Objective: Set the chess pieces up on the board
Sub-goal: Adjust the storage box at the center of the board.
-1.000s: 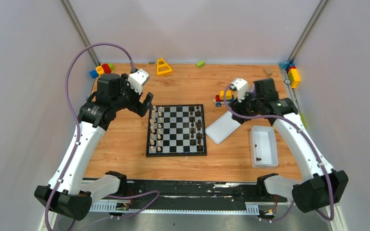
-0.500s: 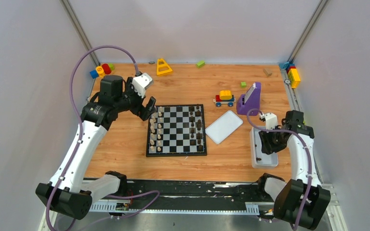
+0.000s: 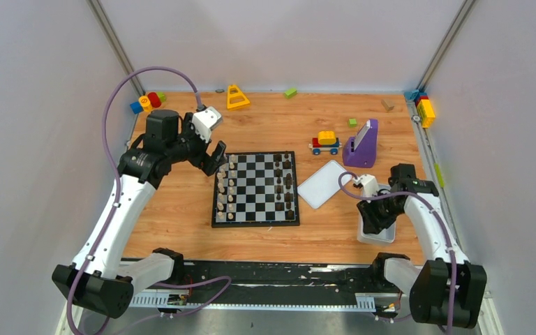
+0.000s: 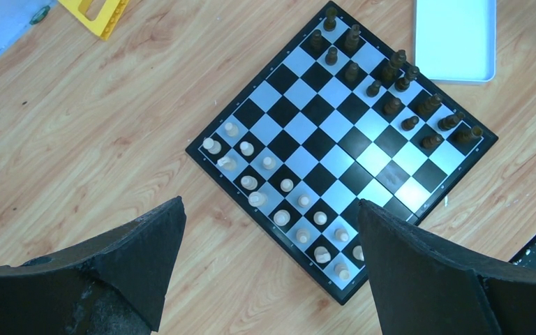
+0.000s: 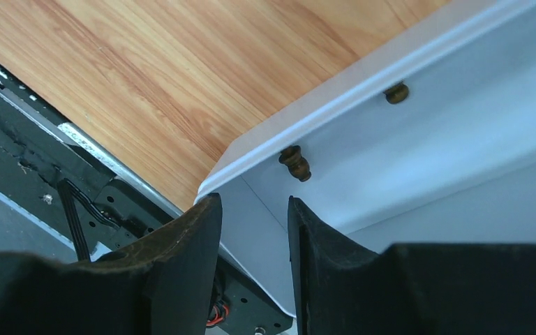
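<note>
The chessboard [image 4: 335, 143] is almost set. Two dark chessmen [image 5: 295, 163] lie in the tray [image 5: 460, 139] just before the slightly parted, empty right gripper [image 5: 253, 209]; the left gripper [image 4: 271, 206] is spread wide.

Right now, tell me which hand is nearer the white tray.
Right. The right hand hangs over the near end of the white tray; the left hand is well away, by the far-left corner of the board.

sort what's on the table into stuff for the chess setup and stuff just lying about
For the job: chessboard, cream pieces, dark pieces, white tray holding two more dark pieces.
Lying about: toy car, purple stand, yellow triangle, green block, corner bricks.
</note>
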Controlling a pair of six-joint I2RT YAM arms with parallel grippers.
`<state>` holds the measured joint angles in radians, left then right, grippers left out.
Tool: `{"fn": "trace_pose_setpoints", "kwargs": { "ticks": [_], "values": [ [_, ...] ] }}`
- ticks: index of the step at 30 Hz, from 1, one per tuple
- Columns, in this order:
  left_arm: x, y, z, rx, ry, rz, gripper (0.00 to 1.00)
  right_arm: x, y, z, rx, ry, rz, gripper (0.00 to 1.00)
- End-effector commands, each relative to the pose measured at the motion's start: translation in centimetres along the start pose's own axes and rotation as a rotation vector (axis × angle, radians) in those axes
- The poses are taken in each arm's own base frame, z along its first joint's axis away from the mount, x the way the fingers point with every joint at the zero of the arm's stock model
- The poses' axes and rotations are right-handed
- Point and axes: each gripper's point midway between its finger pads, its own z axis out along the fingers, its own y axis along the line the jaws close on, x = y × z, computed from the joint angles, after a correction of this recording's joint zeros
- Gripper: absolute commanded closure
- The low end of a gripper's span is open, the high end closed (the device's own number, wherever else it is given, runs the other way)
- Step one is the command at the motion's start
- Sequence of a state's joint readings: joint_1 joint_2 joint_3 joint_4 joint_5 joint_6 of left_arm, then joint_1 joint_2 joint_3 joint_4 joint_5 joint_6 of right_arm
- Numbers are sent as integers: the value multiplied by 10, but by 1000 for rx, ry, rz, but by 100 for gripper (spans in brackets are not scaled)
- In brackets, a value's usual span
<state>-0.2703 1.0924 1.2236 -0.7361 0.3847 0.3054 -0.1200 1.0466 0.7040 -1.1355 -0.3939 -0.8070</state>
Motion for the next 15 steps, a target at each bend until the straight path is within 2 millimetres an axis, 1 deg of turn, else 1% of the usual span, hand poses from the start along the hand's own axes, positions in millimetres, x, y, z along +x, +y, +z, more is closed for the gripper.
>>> {"fn": "trace_pose_setpoints", "kwargs": {
  "ticks": [1, 3, 6, 10, 13, 15],
  "values": [
    [-7, 4, 0, -1, -18, 23, 0, -24, 1, 7, -44, -42, -24, 60],
    [-6, 5, 1, -3, -11, 22, 0, -37, 2, 8, -80, -61, -15, 62],
    [-5, 5, 2, -4, -7, 21, 0, -59, 2, 9, -122, -105, 6, 62],
    [-5, 7, 4, -6, 1, 20, 0, -93, -1, 7, -143, -170, 14, 62],
    [-5, 7, 4, -7, 5, 20, 0, -117, 3, 11, -158, -192, -5, 60],
    [-4, 8, 5, -8, 11, 17, 0, -127, 4, 15, -163, -194, -12, 59]
  ]
}}
